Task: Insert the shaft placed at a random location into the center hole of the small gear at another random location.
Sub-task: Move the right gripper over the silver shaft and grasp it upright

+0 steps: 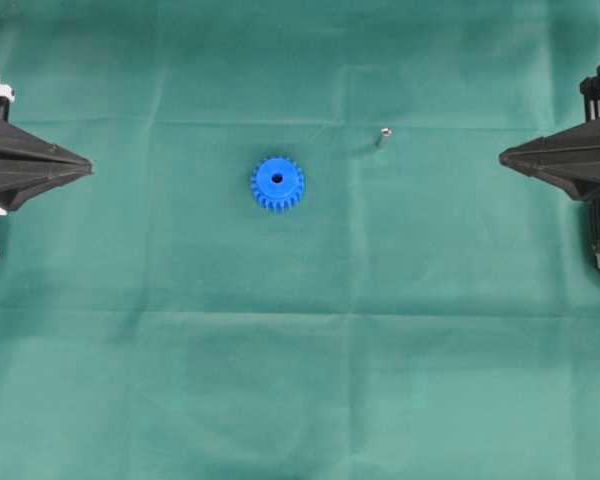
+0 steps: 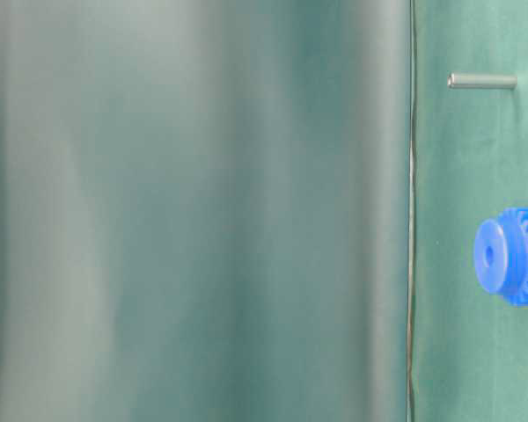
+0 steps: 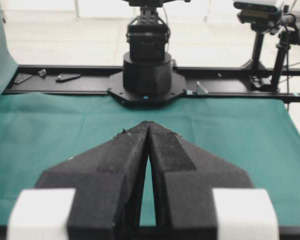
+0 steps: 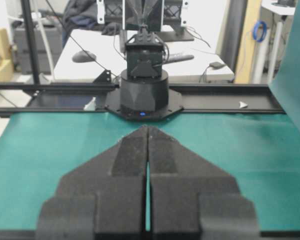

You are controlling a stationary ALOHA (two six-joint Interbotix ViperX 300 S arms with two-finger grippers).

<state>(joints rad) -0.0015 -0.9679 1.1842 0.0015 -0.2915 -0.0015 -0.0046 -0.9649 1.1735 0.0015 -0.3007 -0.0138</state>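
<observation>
The small gear (image 1: 277, 184) is seen just left of the middle of the overhead view, lying flat on the green-covered table (image 1: 300, 380) with the center hole (image 1: 277, 179) facing up. The shaft (image 1: 383, 133) is found up and to the right of it, well apart, standing on end or nearly so (the table-level view appears turned sideways, so this is a judgement). The left tool (image 1: 88, 164) is parked at the left edge and the right tool (image 1: 503, 156) at the right edge, each with its fingers pressed together and nothing held. Nothing has been grasped yet. The pin is thin and could be tipped or rolled away if it is approached off-centre, and a skewed pinch would likely leave it tilted against the hole. The light gear could be pushed across the cloth if it is not steadied.
</observation>
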